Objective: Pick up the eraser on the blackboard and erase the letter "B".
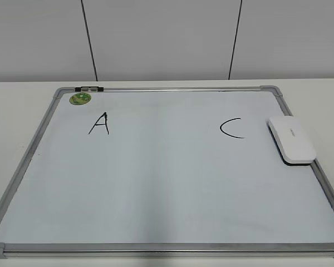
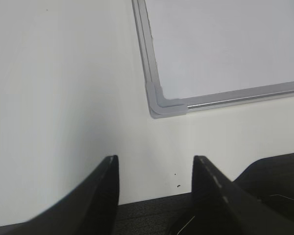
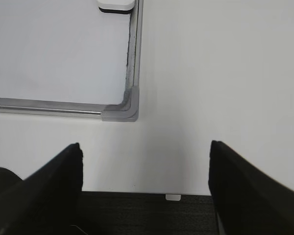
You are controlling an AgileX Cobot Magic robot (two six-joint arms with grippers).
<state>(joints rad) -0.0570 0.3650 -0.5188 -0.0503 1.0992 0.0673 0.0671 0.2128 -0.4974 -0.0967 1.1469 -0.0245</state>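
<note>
From the exterior camera, the large pale whiteboard with its grey aluminium frame (image 1: 168, 89) lies flat on the white table (image 1: 22, 89), and the white rounded plastic eraser with a thin dark underside (image 1: 291, 139) sits at the right edge, overlapping the frame rail, just right of a hand-drawn black "C" (image 1: 232, 128); a black "A" (image 1: 99, 123) stands far left, a small round green magnet (image 1: 80, 99) near the far-left corner. Between A and C the surface looks blank here, no "B" visible, so the risk is wiping the wrong letter. No arm shows in this view. Over to the left wrist: the left gripper (image 2: 156, 176) hangs with black fingers moderately apart, holding nothing, above bare table just off the board's near-left grey corner piece (image 2: 161, 105). Right wrist now: the right gripper (image 3: 146, 171) is spread wide and empty, near the near-right corner (image 3: 125, 108), the eraser only peeking in at the far top edge. Danger from here, I'd say: the eraser rides on the raised rail, so a careless pinch could tip it or skid it off the board, and a stray sweep could smear the neighbouring C.
</note>
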